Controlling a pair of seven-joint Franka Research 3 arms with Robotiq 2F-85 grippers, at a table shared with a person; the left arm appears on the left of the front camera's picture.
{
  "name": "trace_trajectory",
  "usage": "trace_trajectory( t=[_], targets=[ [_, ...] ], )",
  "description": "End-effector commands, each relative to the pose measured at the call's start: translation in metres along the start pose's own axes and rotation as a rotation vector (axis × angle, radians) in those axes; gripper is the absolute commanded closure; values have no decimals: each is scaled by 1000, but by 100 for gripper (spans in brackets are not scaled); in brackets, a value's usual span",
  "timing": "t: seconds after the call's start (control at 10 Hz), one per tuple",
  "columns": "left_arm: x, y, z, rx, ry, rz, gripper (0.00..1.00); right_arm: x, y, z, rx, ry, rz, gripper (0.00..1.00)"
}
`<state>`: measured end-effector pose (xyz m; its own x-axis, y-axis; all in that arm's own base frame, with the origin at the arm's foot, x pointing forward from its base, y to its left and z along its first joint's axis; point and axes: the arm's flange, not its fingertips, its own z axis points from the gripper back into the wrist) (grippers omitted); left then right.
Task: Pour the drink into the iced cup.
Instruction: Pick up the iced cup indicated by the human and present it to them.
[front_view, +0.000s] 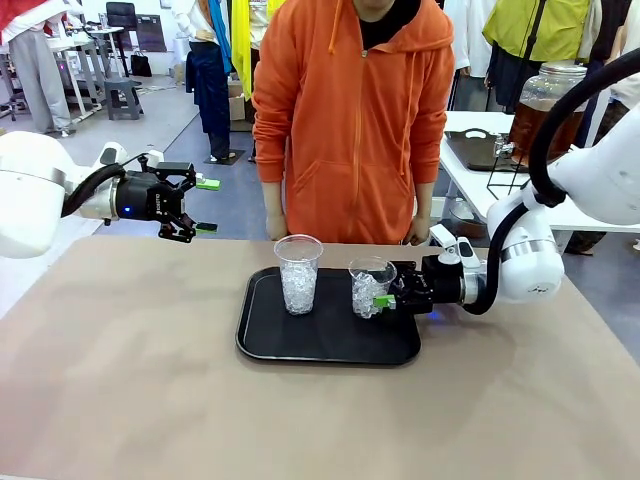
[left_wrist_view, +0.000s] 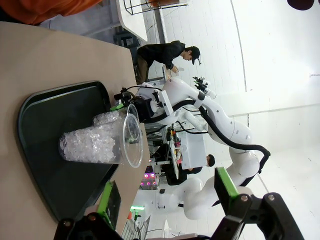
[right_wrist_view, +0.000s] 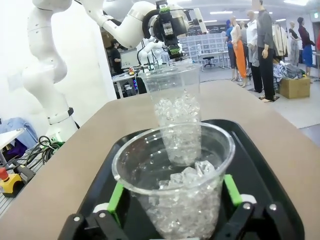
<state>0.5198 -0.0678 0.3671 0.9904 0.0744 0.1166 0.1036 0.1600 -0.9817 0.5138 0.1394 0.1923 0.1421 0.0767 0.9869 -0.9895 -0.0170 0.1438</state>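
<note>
Bright, even indoor light; soft shadow beneath tray (front_view: 250, 345); wrist views bowed at edges; foreground sharp.

Left arm (front_view: 25, 190) and right arm (front_view: 610, 180): chunky, glossy white, all rounded. Left gripper (front_view: 207, 206) and right gripper (front_view: 375, 292) black, with bright green pads (right_wrist_view: 116, 197) on the fingertips (right_wrist_view: 231, 189) and little silver screws (right_wrist_view: 243, 205) down at the finger bases. Tiny blue light (front_view: 124, 210) back behind the left fingers (front_view: 208, 184). Silver band (front_view: 522, 250) and a fat black cable (front_view: 545, 130) further back from the right ones. Person (front_view: 352, 150): orange zip hoodie (front_view: 300, 110), drawstrings (front_view: 331, 35), black collar (front_view: 385, 25) underneath.
</note>
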Motion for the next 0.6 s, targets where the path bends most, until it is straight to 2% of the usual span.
trace_trajectory(
  t=[0.0,0.5],
  targets=[
    [-1,-2,1,0,-1,-5,0,3,-8,-6,-12,-4,-7,32],
    [-1,-2,1,0,-1,-5,0,10,-9,-3,-43,-49,-25,32]
  ],
)
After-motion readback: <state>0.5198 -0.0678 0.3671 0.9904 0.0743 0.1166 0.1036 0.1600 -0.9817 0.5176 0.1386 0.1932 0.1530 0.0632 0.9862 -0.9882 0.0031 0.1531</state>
